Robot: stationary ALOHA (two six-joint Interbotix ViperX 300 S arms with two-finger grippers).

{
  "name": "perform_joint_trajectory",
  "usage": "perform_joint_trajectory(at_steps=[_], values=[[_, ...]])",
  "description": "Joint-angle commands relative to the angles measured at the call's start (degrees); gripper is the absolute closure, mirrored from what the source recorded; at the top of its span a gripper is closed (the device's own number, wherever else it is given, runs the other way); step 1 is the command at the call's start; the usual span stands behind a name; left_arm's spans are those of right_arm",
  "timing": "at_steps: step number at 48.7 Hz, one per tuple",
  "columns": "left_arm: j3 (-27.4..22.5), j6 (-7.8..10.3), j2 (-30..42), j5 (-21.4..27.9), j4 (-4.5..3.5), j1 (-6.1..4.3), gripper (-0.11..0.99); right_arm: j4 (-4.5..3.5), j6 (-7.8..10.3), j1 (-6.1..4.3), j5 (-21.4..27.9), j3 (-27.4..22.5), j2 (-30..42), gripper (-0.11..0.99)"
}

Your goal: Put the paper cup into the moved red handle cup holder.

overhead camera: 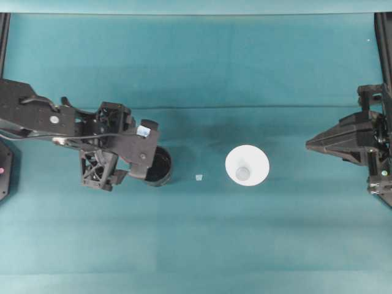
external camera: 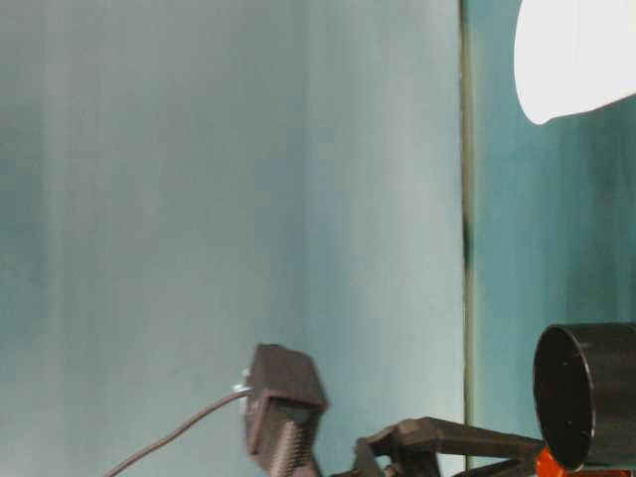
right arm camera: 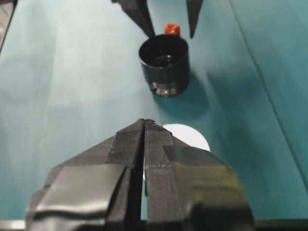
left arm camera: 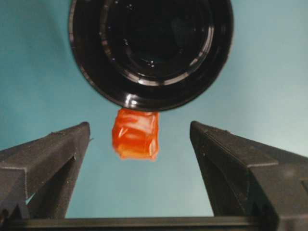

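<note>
- Count: 1 paper cup point(overhead camera: 247, 165), 1 red handle cup holder point(overhead camera: 159, 166), 2 grippers, and 1 tiny pale scrap point(overhead camera: 199, 177) lying on the teal table cloth point(overhead camera: 202, 67).
- The paper cup is plain white, a wide round rim narrowing to a smaller base; from overhead it reads as a white disc with a greyish centre.
- The cup holder is glossy black and cylindrical, open at the top, with light glinting off ridged rings inside and 1 small red-orange tab on its rim.
- The cloth is matte, with a faint fold line running across it.
- The left gripper point(left arm camera: 139, 139) has its 2 dark fingers spread apart; the red-orange handle tab point(left arm camera: 135, 134) sits in the gap between them, touching neither, and the holder's body lies just beyond the fingertips.
- The right gripper point(right arm camera: 145, 122) has its 2 ribbed, tape-wrapped fingers pressed together on nothing; the paper cup point(right arm camera: 185, 137) stands just beyond its tips, and the holder point(right arm camera: 164, 65) stands further out past the cup.
- Overhead, the right gripper point(overhead camera: 312, 146) is well apart from the cup, and the scrap lies between holder and cup.
- The overhead view hides the tab under the left arm; both wrist views show it.
- The table-level view shows the holder's point(external camera: 586, 396) open mouth side-on, with the cup point(external camera: 576, 55) apart from it.
</note>
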Motion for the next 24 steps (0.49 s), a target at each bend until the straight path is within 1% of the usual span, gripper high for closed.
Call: perform_joint_trajectory(at_steps=[1,2,8,13,16,24], values=[[-0.62,0.09,0.62,-1.14,0.26,0.09,-0.06,0.09,0.44,-0.09,-0.26,-1.23,0.26,0.98],[-0.62,0.09,0.79,-1.58,0.26,0.09,-0.06,0.00,0.44,-0.09,-0.26,-1.32,0.26,0.98],[-0.70,0.09,2.20,-3.78,0.26,0.09,-0.06,0.09,0.44,-0.09,-0.26,-1.23,0.26,0.98],[-0.70,0.09,3.43,-5.19,0.26,0.53,-0.06,0.09,0.44,-0.09,-0.26,-1.14,0.26,0.98],[-0.70,0.09,3.87,-5.27,0.26,0.79,-0.06,0.09,0.44,-0.09,-0.26,-1.14,0.26,0.98],[-0.53,0.09,4.13,-4.92,0.26,0.79,-0.05,0.09,0.44,-0.09,-0.26,-1.14,0.35,0.98]])
